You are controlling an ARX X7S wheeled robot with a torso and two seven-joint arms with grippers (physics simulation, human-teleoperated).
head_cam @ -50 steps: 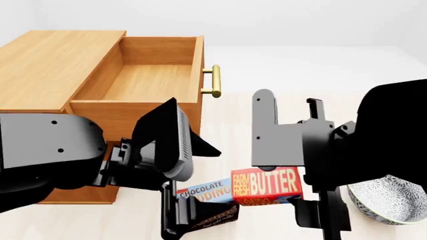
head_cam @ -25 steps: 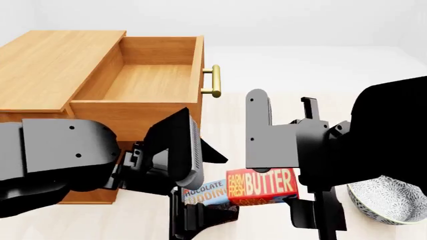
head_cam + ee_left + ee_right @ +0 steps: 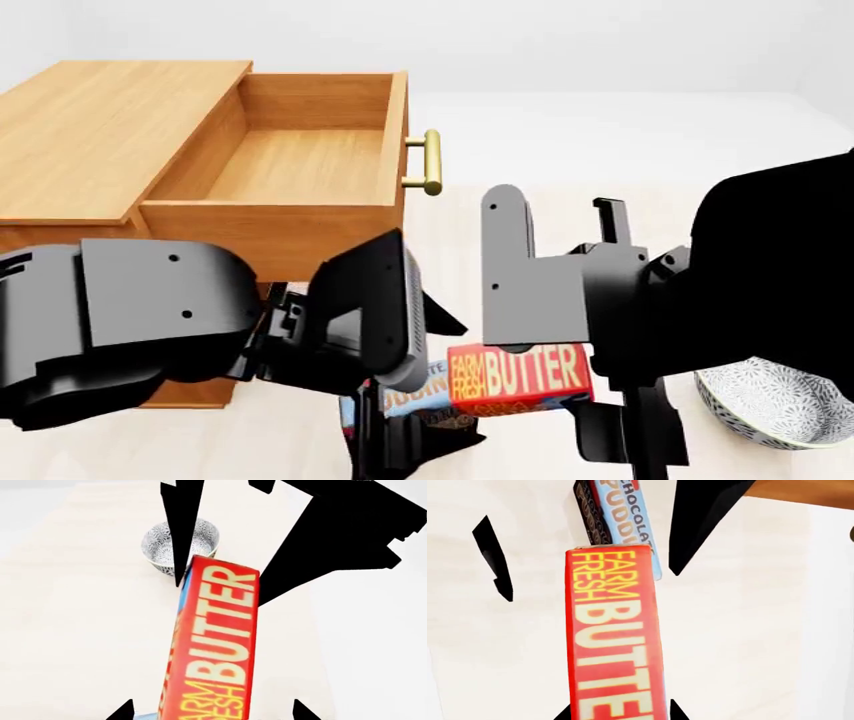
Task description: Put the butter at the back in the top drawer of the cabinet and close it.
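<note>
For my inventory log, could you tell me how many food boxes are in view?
2: the butter box between the two arms, and the chocolate pudding box behind it, partly hidden by the left arm. Others may be hidden.

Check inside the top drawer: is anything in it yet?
The top drawer stands open showing bare wood; nothing inside. Its near front corner is hidden by the drawer wall. The butter is outside, low between both arms.

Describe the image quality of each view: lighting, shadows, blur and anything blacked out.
Head view: flat, even light, sharp edges, soft shading inside the top drawer. Left wrist view: the butter stands close up in the middle, lettering slightly soft, bowl behind; hand parts render as featureless black shapes. Right wrist view: butter lettering crisp, chocolate pudding box beyond, floor nearly washed out.
</note>
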